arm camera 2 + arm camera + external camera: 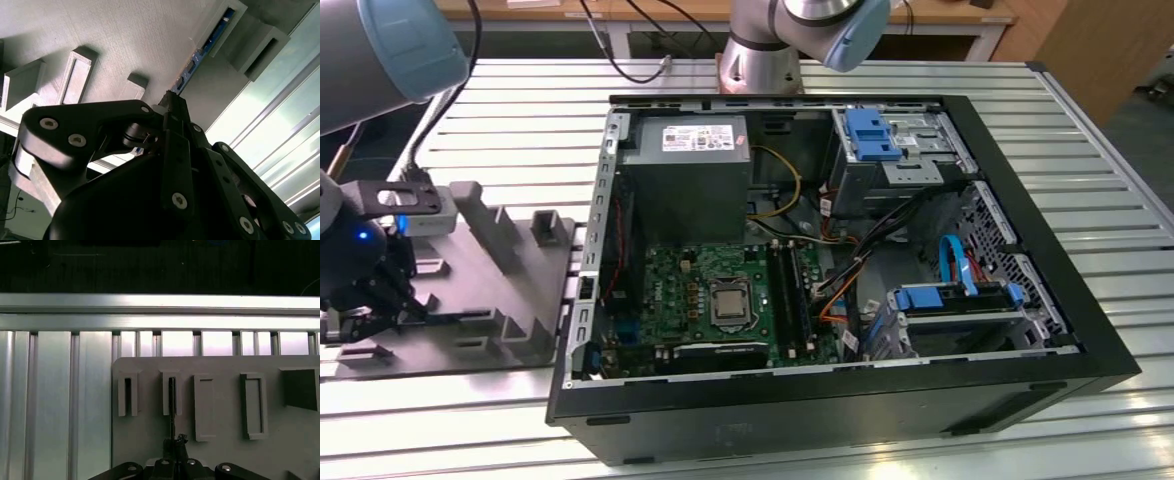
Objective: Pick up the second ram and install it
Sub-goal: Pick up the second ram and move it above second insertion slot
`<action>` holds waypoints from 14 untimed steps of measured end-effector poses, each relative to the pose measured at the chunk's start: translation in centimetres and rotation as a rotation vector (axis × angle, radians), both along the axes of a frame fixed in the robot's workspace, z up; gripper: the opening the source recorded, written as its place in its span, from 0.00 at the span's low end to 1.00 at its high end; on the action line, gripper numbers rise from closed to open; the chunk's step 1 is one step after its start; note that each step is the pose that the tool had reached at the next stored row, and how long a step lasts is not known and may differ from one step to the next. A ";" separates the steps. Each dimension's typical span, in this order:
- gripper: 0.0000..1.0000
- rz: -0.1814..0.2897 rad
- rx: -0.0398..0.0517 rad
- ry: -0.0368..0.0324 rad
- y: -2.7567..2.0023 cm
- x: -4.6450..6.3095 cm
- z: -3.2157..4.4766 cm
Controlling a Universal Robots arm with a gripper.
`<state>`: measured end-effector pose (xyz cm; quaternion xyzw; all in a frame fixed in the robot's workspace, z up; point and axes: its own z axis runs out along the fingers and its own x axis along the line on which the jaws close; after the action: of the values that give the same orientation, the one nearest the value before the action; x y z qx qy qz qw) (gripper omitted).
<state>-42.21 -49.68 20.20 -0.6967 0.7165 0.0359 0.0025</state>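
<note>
Our gripper [172, 443] is pinched narrow on the near end of the second ram [171, 400], which stands on edge in a slot of the grey holder [140, 440]; we judge a straight pull (no twisting) safest; the motherboard [707, 290] lies well apart.

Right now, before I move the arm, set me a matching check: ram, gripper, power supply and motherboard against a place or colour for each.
Things:
1. ram
2. gripper
3. power supply
4. motherboard

Places and colours:
A. green board on the floor of the case
B. grey box inside the case
C. standing on edge in a holder on the fixture
D. over the fixture, at the ram's near end

Pairs: 1-C, 2-D, 3-B, 4-A
</note>
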 end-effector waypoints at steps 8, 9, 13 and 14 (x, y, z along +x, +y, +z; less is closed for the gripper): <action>0.11 -0.036 0.0000 0.0000 0.00 0.0 0.00; 0.11 -0.036 0.0000 -0.0001 0.00 0.0 0.00; 0.11 0.004 0.0001 -0.0001 0.00 0.0 -0.01; 0.11 0.005 0.0001 -0.0001 0.00 0.0 -0.01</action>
<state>-42.21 -49.68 20.19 -0.6985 0.7147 0.0359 0.0025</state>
